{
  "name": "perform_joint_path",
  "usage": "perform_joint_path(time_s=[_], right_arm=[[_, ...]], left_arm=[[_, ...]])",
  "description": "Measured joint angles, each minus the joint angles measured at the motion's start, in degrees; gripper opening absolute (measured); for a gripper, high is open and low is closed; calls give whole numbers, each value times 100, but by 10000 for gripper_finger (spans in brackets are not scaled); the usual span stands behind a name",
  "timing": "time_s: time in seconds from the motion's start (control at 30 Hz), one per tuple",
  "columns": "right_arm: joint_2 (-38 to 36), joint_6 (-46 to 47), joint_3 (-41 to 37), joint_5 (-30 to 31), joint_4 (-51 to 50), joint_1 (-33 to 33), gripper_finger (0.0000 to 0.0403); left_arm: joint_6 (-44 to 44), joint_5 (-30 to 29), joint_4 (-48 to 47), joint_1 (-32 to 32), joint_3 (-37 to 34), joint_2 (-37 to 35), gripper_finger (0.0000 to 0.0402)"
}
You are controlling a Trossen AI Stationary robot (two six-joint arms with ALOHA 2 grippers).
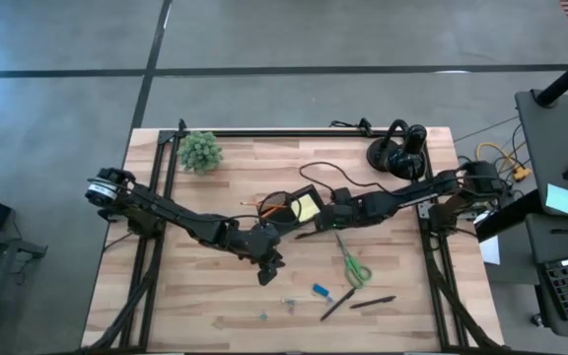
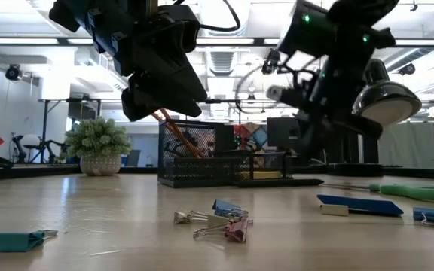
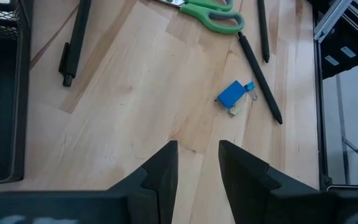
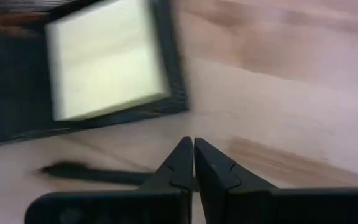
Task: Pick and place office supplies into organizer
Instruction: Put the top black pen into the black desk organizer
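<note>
Roughly at the middle of the tabletop we find the organizer, a black mesh tray with compartments; the yellow sticky-note pad lies in one of them and orange pencils lean in a taller section. We read no brand or writing on anything.

Our left claw hangs above bare wood just toward the front edge from the organizer, its fingers slightly apart and holding nothing. Our right claw sits just beside the organizer's right side, fingers pressed together and empty.

Toward the front right of the tabletop lie the green-handled scissors, two black pens and a blue binder clip. Another black pen lies close to the organizer.

The low view best shows us the loose clips near the front edge: a metal pair with a pink one and a teal one off to the side. The high and low views show the potted plant near the far left corner and the round black object near the far right corner.
</note>
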Motion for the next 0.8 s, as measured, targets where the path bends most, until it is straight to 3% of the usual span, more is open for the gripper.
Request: perform_joint_path(time_s=[0.27, 0.8], right_arm=[[49, 67, -93, -549, -364, 56, 8], [134, 174, -142, -498, -164, 151, 8]], left_arm=[[0, 0, 2, 0, 0, 0, 102], [2, -2, 4, 1, 0, 0, 102]])
